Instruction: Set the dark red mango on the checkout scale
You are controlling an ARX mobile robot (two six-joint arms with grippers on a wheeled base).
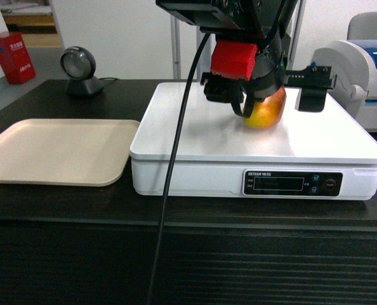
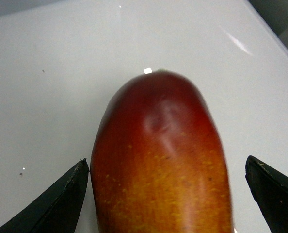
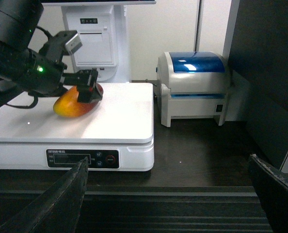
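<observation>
One fruit matters here: the dark red mango [image 1: 265,113], a smooth oval shading to orange-yellow at one end, lies on the glossy white platform of the large white box-shaped scale [image 1: 195,136], towards the platform's far edge and a little right of its middle. The left gripper [image 2: 166,194] hangs over it, and in the left wrist view its black jaws stand apart on either side of the fruit, the left one just beside the skin and the right one clearly away from it, so the mango appears to rest on the platform under its own weight, not in a grip. That fits a release: the fruit lies on its side, its stable posture, well in from the platform's edges where it should not roll off. The scale sits on the dark black-brown bench [image 1: 61,203] of the checkout, between a flat beige tray [image 1: 55,151] towards the left edge and a grey-white printer with a blue top [image 3: 195,85] towards the right. The right gripper [image 3: 168,194] waits low near the bench's front edge, its jaws spread wide and holding nothing, clear of the work. What seems left is for the left arm to lift straight away without nudging the fruit.
</observation>
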